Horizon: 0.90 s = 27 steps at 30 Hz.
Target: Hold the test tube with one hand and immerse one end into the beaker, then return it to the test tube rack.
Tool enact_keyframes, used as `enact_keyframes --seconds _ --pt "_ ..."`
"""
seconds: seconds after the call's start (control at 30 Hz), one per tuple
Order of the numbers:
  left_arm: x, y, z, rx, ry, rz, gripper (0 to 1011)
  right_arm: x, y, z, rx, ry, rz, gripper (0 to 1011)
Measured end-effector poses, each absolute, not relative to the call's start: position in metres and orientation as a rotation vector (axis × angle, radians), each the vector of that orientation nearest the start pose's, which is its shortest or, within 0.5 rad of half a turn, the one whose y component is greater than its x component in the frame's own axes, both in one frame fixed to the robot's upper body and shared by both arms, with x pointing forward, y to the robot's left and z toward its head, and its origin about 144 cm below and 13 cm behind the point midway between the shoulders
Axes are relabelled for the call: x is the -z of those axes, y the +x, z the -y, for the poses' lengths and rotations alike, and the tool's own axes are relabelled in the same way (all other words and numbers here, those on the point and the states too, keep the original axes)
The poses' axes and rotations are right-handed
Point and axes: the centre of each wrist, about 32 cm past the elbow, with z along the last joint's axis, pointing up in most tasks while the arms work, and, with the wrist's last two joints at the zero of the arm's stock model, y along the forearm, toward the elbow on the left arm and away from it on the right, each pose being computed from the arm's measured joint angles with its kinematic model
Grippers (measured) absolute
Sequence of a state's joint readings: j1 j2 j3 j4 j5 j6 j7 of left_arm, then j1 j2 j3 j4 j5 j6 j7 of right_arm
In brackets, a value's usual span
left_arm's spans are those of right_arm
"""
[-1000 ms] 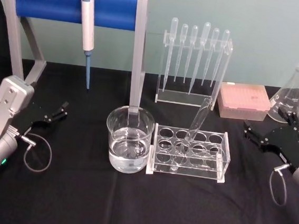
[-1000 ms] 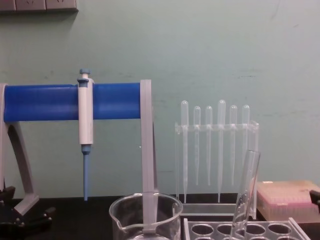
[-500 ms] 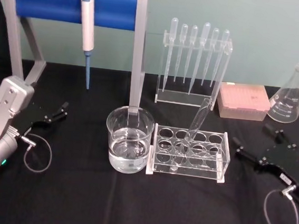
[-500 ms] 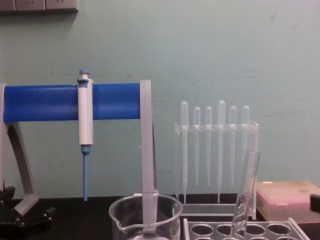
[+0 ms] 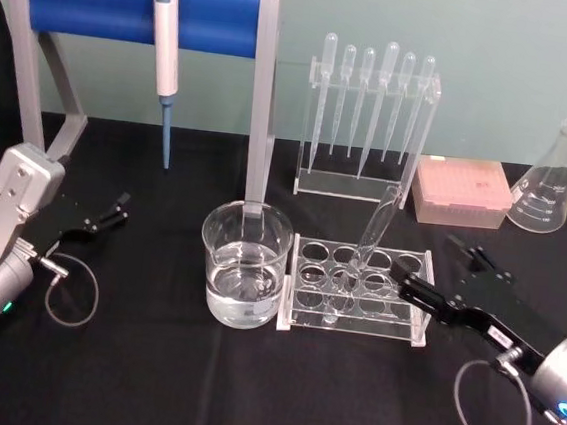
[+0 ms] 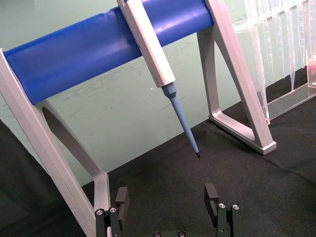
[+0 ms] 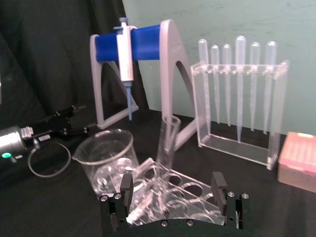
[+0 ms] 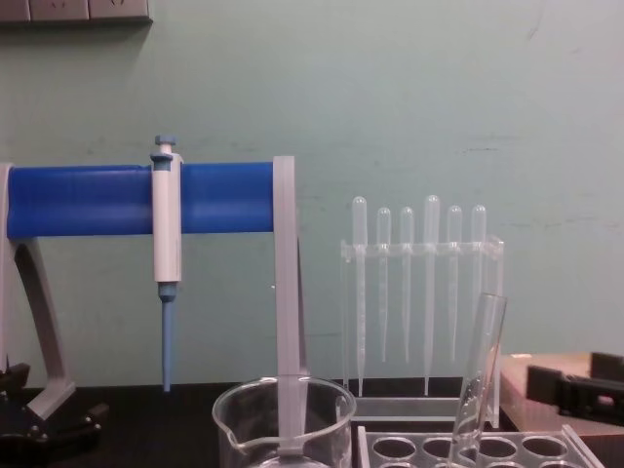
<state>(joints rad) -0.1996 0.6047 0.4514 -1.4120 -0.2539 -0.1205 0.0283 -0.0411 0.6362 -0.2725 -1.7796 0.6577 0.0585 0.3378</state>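
In the head view, the right end effector [image 5: 427, 263], a black slim-jawed gripper on a silver wrist, has swung in from the right edge of the black counter [image 5: 246, 390]. It now sits just beside the right end of the clear acrylic rack with round holes [image 5: 421, 308], jaws spread wide and empty. The long, slim clear glass test tube [image 5: 374, 231] leans in a middle hole of that rack, untouched. The wide clear glass beaker [image 5: 220, 267], partly filled with liquid, stands touching the rack's left end. The left end effector [image 5: 113, 211] rests parked near the counter's left edge.

In the left wrist view, the left end effector [image 6: 166, 197] is wide apart, facing a white-and-blue pipette [image 6: 150, 44] hung on a blue-barred stand.

In the right wrist view, the right end effector [image 7: 173, 185] frames the rack [image 7: 197, 190] between its parted jaws, with the test tube [image 7: 167, 143] ahead and the beaker [image 7: 106, 158] beyond.

In the chest view, the right end effector [image 8: 570, 378] has entered at the right edge, near the tilted test tube [image 8: 483, 380] but apart from it.

The approach looks under way and the grasp is not yet made. Next, the jaws likely need to line up on the tube's upper part.
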Motion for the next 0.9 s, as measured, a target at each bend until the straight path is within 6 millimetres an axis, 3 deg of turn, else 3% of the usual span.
enact_keyframes --seconds 0.43,0.9 --pt "-1.14 0.489 -0.31 -1.248 0.304 0.285 1000 -1.192 0.457 0.269 0.879 0.0 -0.114 1003" --pt "-1.14 0.489 -0.31 -1.248 0.304 0.285 1000 -1.185 0.468 0.254 0.876 0.029 -0.14 1003"
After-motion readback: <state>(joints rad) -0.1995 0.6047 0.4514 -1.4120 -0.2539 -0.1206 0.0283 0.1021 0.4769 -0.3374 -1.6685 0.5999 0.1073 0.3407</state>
